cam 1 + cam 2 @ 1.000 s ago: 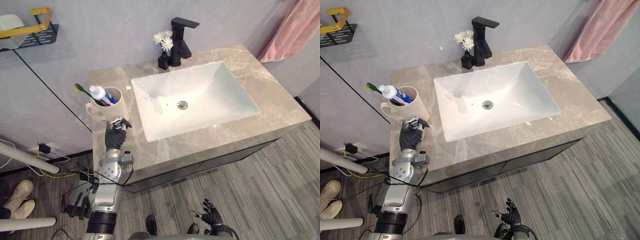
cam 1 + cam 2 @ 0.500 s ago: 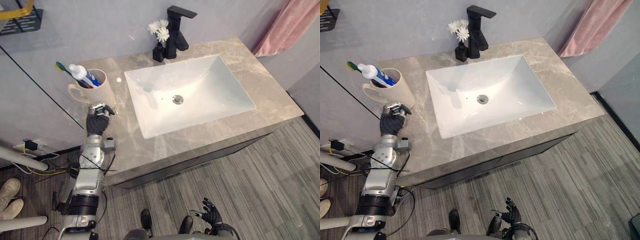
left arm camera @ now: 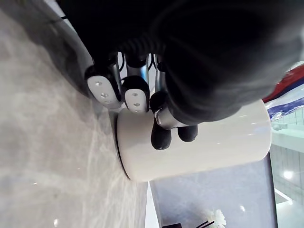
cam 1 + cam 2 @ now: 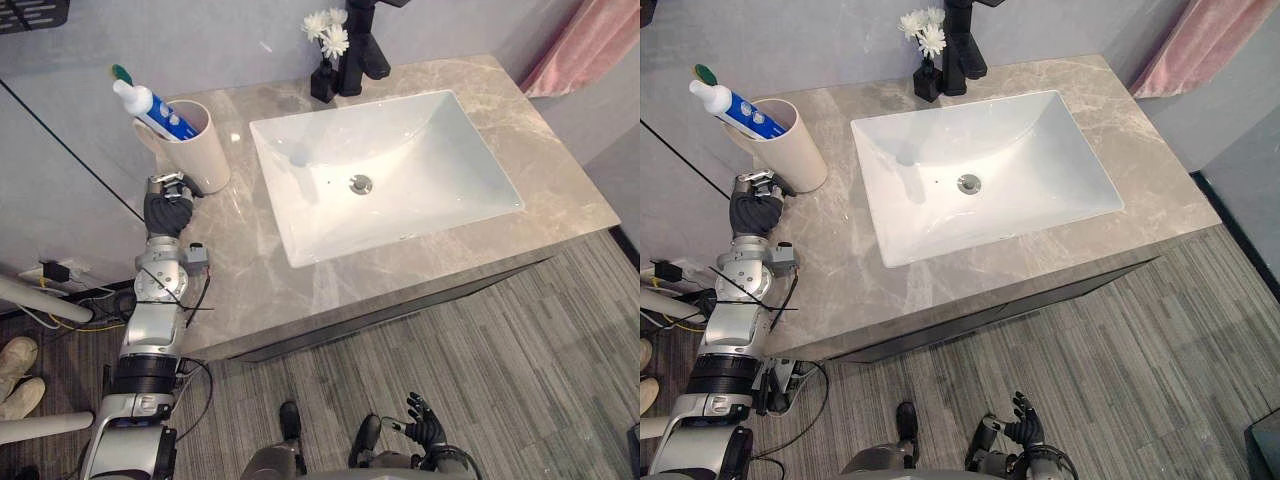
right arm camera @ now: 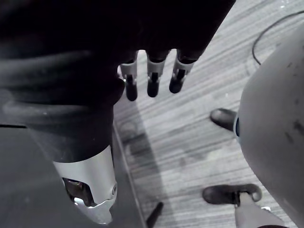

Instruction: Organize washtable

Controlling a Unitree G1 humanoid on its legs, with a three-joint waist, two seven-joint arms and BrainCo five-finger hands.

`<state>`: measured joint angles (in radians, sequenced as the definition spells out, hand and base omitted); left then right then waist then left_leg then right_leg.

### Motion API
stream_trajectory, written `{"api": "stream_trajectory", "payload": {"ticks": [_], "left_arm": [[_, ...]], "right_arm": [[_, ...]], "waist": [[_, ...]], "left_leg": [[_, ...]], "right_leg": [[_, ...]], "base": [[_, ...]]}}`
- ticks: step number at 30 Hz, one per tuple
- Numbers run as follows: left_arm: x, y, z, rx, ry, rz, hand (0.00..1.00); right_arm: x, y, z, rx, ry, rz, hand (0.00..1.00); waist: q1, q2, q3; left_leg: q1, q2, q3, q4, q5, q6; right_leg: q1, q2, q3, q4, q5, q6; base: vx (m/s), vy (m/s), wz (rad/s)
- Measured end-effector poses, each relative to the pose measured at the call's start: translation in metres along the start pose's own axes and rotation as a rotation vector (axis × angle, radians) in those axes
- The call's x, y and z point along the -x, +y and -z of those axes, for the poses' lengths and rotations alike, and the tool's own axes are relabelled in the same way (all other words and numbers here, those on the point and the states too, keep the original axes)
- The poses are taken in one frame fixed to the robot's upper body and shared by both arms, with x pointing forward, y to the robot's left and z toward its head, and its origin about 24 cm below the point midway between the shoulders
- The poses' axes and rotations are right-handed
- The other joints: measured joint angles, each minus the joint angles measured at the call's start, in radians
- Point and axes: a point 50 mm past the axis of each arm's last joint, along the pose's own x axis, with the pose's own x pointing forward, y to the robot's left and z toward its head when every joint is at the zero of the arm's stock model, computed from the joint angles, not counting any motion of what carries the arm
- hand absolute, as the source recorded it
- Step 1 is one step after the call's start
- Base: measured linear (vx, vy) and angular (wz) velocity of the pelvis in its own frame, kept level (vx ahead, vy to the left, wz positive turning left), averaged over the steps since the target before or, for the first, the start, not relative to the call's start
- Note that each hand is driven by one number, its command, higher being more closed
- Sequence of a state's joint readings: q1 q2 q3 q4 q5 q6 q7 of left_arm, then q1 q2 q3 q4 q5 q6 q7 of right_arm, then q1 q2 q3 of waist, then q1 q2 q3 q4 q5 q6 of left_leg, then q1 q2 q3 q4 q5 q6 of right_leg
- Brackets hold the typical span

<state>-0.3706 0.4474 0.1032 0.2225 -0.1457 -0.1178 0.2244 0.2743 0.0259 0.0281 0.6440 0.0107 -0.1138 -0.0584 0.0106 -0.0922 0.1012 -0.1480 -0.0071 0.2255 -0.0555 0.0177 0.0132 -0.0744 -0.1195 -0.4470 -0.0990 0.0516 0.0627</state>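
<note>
A cream mug (image 4: pixel 197 148) stands at the counter's far left corner with a toothpaste tube (image 4: pixel 150 108) and a green toothbrush (image 4: pixel 121 73) in it. My left hand (image 4: pixel 167 206) rests on the stone countertop (image 4: pixel 250 260) at the mug's near left side. Its fingers (image 3: pixel 135 92) are curled close against the mug's wall (image 3: pixel 213 147) and hold nothing. My right hand (image 4: pixel 424 432) hangs low over the floor in front of the cabinet, its fingers (image 5: pixel 152 76) straight and relaxed.
A white rectangular sink (image 4: pixel 385 170) fills the counter's middle. A black faucet (image 4: pixel 365 50) and a small black vase of white flowers (image 4: pixel 325 60) stand behind it. A pink cloth (image 4: pixel 590 40) hangs at the far right. A person's shoes (image 4: pixel 15 365) show at the left.
The camera has shifted, so the whole scene sits differently. My left hand stays curled beside the mug, now more to its left side. The right hand still hangs low.
</note>
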Motion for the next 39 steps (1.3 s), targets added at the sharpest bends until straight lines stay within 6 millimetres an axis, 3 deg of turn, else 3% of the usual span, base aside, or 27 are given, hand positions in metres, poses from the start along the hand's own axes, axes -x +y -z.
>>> {"api": "stream_trajectory", "payload": {"ticks": [9,13,17,22,23,24,26,27,29,32,35,37,38,39], "left_arm": [[0.002,0.000,0.003,0.004,0.011,0.001,1.00],[0.023,0.007,0.012,0.072,0.037,-0.033,1.00],[0.063,0.038,0.032,0.111,0.117,-0.138,1.00],[0.118,0.071,0.037,0.144,0.148,-0.331,1.00],[0.155,0.088,0.046,0.124,0.217,-0.469,1.00],[0.177,0.096,0.052,0.117,0.267,-0.554,1.00],[0.198,0.102,0.057,0.120,0.316,-0.647,1.00],[0.215,0.107,0.060,0.108,0.354,-0.715,0.00],[0.234,0.111,0.068,0.097,0.415,-0.789,0.00],[0.273,0.102,0.107,0.102,0.654,-0.886,0.00],[0.318,0.075,0.148,0.121,0.988,-0.874,0.00],[0.337,0.058,0.163,0.143,1.132,-0.851,0.00],[0.345,0.048,0.170,0.166,1.204,-0.835,0.00],[0.350,0.042,0.173,0.190,1.245,-0.834,0.00]], "right_arm": [[0.000,-0.002,-0.001,0.002,-0.002,0.006,0.00],[-0.002,-0.006,-0.002,-0.020,-0.002,0.023,0.00],[-0.005,-0.004,-0.002,-0.017,0.012,0.019,0.00],[-0.004,-0.007,0.004,-0.018,0.035,0.027,0.00],[-0.004,-0.011,0.006,-0.030,0.043,0.046,0.00],[-0.003,-0.014,0.008,-0.039,0.053,0.058,0.00],[-0.002,-0.013,0.012,-0.044,0.067,0.062,0.00],[-0.002,-0.012,0.013,-0.047,0.070,0.061,0.00],[-0.002,-0.010,0.012,-0.053,0.068,0.059,0.00],[-0.003,-0.006,0.010,-0.068,0.065,0.069,0.00],[-0.004,0.001,0.012,-0.082,0.076,0.062,0.00],[-0.005,0.004,0.013,-0.077,0.090,0.064,0.00],[-0.007,0.005,0.011,-0.072,0.086,0.058,0.00],[-0.008,0.007,0.009,-0.071,0.081,0.054,0.00]], "waist": [[0.002,0.007,0.008],[0.003,0.015,0.013],[0.013,0.020,0.015],[0.066,0.040,0.013],[0.070,0.061,-0.005],[0.082,0.073,-0.014],[0.088,0.079,-0.028],[0.091,0.080,-0.038],[0.092,0.082,-0.044],[0.093,0.079,-0.050],[0.107,0.062,-0.060],[0.113,0.051,-0.064],[0.111,0.044,-0.063],[0.109,0.042,-0.061]], "left_leg": [[0.000,-0.008,-0.007,0.000,0.004,0.006],[0.014,-0.010,-0.021,0.000,0.005,0.007],[0.050,-0.009,-0.029,0.000,0.004,0.008],[0.086,-0.014,-0.040,0.006,-0.009,0.009],[0.095,-0.017,-0.065,0.010,-0.021,0.010],[0.110,-0.017,-0.074,0.010,-0.021,0.010],[0.113,-0.016,-0.088,0.013,-0.022,0.010],[0.105,-0.016,-0.102,0.021,-0.023,0.012],[0.095,-0.016,-0.118,0.026,-0.025,0.013],[0.067,-0.015,-0.167,0.054,-0.022,0.009],[0.046,-0.015,-0.204,0.067,-0.011,0.003],[0.025,-0.016,-0.221,0.074,-0.014,-0.003],[0.016,-0.012,-0.210,0.081,-0.031,0.006],[-0.002,0.017,-0.114,0.117,-0.055,0.013]], "right_leg": [[0.004,-0.001,-0.007,0.000,0.001,0.002],[0.023,-0.003,-0.018,0.000,0.001,0.002],[0.063,-0.006,-0.021,0.000,0.001,0.002],[0.109,-0.021,-0.022,0.001,-0.013,0.017],[0.129,-0.025,-0.045,0.014,-0.028,0.020],[0.141,-0.030,-0.059,0.032,-0.042,0.025],[0.153,-0.033,-0.080,0.047,-0.055,0.025],[0.161,-0.033,-0.105,0.050,-0.061,0.026],[0.161,-0.035,-0.129,0.067,-0.074,0.027],[0.163,-0.033,-0.187,0.079,-0.087,0.022],[0.164,-0.026,-0.238,0.079,-0.091,0.017],[0.164,-0.024,-0.257,0.079,-0.096,0.015],[0.164,-0.025,-0.271,0.083,-0.100,0.015],[0.164,-0.027,-0.283,0.084,-0.101,0.014]], "base": [[-0.01,0.020,0.02],[0.03,0.029,0.09],[0.01,0.029,0.06],[-0.03,0.047,0.12],[-0.05,0.041,0.41],[-0.04,0.028,0.41],[-0.01,-0.001,0.33],[-0.03,-0.026,0.43],[-0.03,-0.024,0.42],[0.00,-0.017,0.49],[0.04,-0.018,0.37],[-0.01,0.000,0.30],[-0.04,0.010,0.33],[-0.02,-0.002,0.33]]}}
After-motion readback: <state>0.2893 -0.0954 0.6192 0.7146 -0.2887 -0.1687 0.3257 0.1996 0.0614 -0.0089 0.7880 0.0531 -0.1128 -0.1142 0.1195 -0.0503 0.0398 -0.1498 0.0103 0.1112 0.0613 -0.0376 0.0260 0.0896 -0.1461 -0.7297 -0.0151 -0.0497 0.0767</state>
